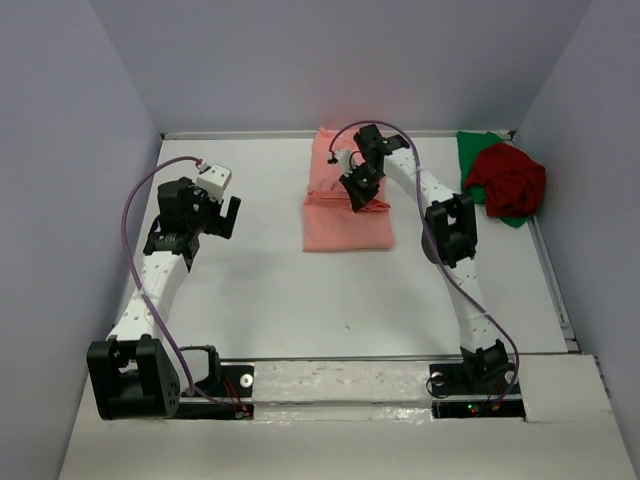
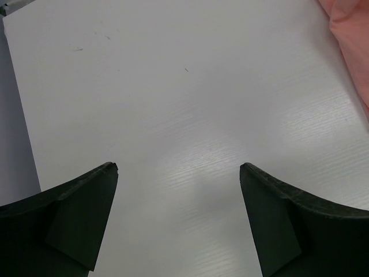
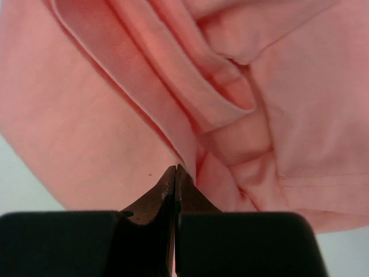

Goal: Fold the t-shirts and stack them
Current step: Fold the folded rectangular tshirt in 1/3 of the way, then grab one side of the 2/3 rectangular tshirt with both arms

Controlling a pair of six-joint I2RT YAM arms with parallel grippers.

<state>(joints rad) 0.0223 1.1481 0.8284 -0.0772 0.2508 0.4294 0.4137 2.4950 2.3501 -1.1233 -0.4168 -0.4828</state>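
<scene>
Right gripper (image 3: pixel 174 171), pinched closed, over salmon-pink t-shirt (image 3: pixel 104 109) — rumpled, deeply creased.

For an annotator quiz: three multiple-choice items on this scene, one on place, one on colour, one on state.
1. The dark red shirt and green shirt lie at: A far right corner; B far left corner; C near edge.
2. Cloth under the right tool is: A green; B salmon-pink; C dark red.
3. The left tool is: A shut on cloth; B shut, empty; C open.
Key: A, both lie at the table's far right; B, the salmon-pink shirt fills its wrist view; C, its jaws stand wide apart.
</scene>
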